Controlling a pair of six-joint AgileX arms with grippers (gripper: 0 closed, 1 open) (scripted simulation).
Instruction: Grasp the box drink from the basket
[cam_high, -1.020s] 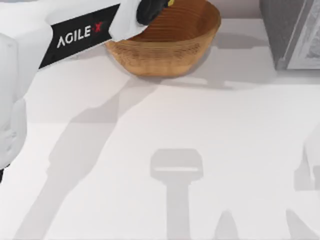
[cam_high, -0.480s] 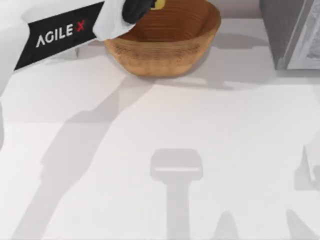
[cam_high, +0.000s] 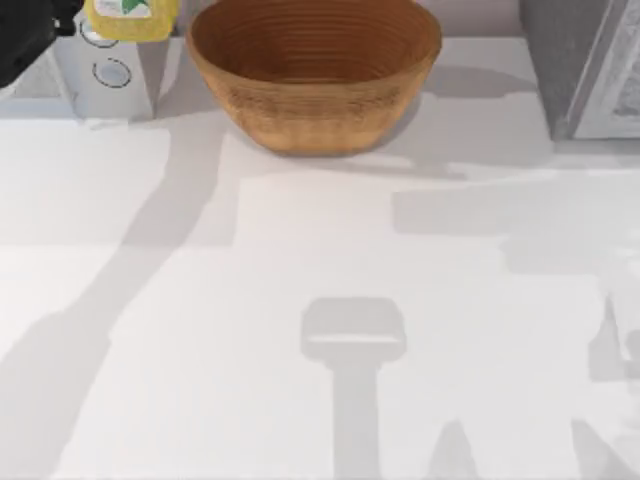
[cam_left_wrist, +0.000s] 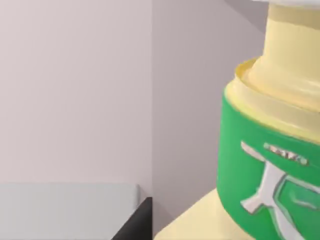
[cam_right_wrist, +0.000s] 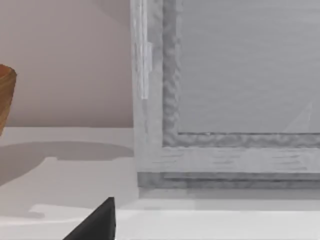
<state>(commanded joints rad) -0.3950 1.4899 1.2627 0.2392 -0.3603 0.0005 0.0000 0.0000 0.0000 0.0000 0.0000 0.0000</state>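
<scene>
The box drink (cam_high: 130, 15) was seen outside the basket (cam_high: 315, 75), at the far-left corner of the table, over the grey-white microwave (cam_high: 108, 70) with two round knobs. In the left wrist view its pale yellow body and green label (cam_left_wrist: 270, 165) were seen very close. It was judged light, with stiff but crushable card walls and a smooth, somewhat slippery print. A moderate squeeze across the flat sides at mid-height was judged best.

The left gripper (cam_high: 60, 25) was judged to be closed on the carton's sides.

Half a second earlier the left arm had been laid across the basket's left rim, with the carton inside. Now the basket was left empty and the carton carried off leftward.

The right gripper (cam_right_wrist: 95, 222) was parked before a grey framed appliance (cam_right_wrist: 225, 100); its state could not be told.
</scene>
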